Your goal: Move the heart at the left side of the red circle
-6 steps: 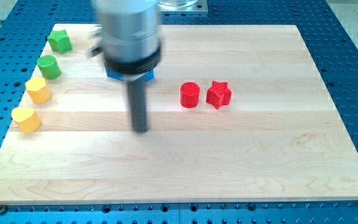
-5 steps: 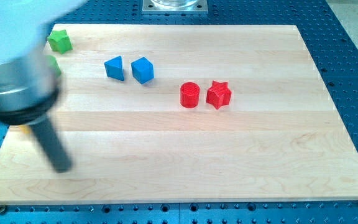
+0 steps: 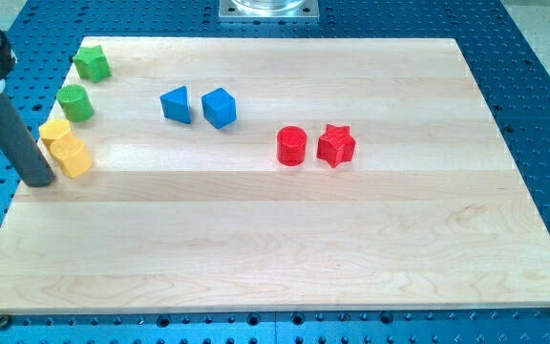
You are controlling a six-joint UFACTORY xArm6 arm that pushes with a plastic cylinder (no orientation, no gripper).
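The yellow heart point(image 3: 72, 158) lies near the board's left edge, touching a yellow hexagon point(image 3: 54, 132) just above it. My tip point(image 3: 39, 181) stands right at the heart's left side, touching or almost touching it. The red circle point(image 3: 292, 146) sits right of the board's middle, far to the heart's right, with a red star point(image 3: 336, 145) close on its right.
A green cylinder point(image 3: 75, 102) and a green star point(image 3: 92, 63) stand up the left edge. A blue triangle point(image 3: 175, 104) and a blue cube point(image 3: 219, 107) sit side by side at upper middle. The wooden board point(image 3: 275, 248) rests on a blue perforated table.
My tip swept from the board's middle down to the lower left, then up to the left edge. The yellow heart has moved right and up, against the hexagon.
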